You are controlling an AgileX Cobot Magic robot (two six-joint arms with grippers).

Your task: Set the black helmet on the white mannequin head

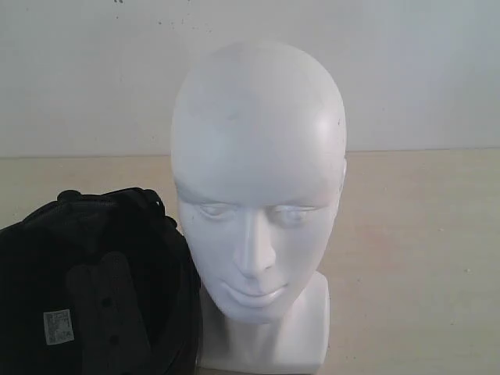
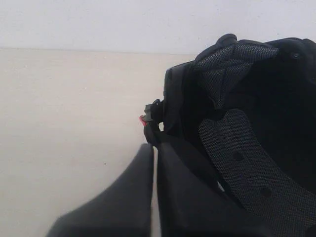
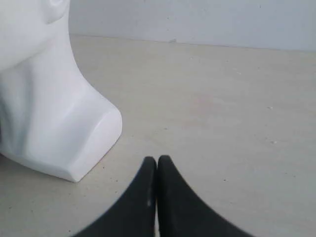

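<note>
The black helmet (image 1: 101,281) lies at the lower left, its opening turned toward the exterior camera, showing padded lining and a small white label (image 1: 58,326). Its visor is hidden. Right beside it stands the white mannequin head (image 1: 258,180), upright and bare, facing the camera. In the left wrist view my left gripper (image 2: 154,146) is shut with only a thin slit between its fingers, tips at the rim of the helmet (image 2: 256,123), nothing visibly held. My right gripper (image 3: 157,159) is shut and empty, low over the table, a short way from the neck base of the mannequin head (image 3: 44,98). Neither gripper shows in the exterior view.
A beige table (image 1: 422,258) runs back to a white wall (image 1: 94,70). A small red part of the chin-strap buckle (image 2: 142,118) sticks out at the helmet's rim. Bare table (image 3: 222,113) stretches on the right of the head.
</note>
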